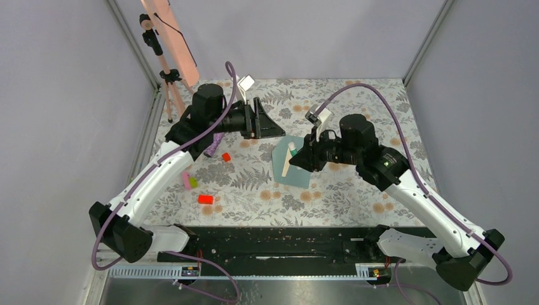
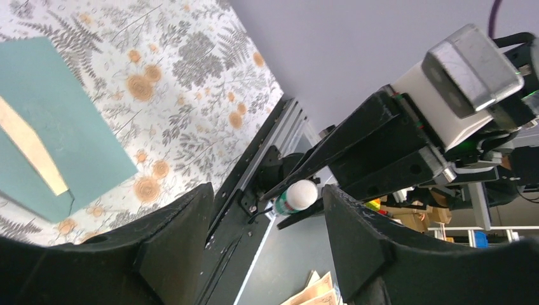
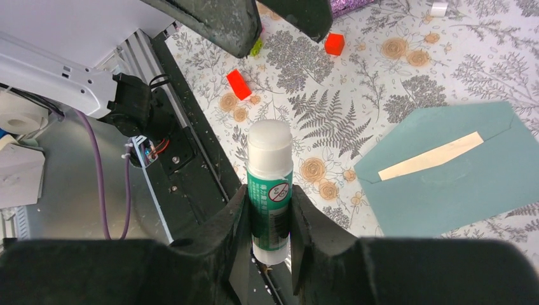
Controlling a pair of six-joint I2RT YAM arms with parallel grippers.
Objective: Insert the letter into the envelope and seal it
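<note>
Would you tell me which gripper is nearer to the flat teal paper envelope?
Right. The right gripper, holding a white-and-green glue stick, hovers close by the teal paper envelope; the left gripper sits apart, up-left.

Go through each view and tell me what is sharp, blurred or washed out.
Top view: even soft light, sharp throughout, only faint shadows on the table. Left wrist view: envelope crisp, the left gripper's fingers dark and soft. Right wrist view: glue stick sharp, the right gripper's fingers blurred and nearly black.
</note>
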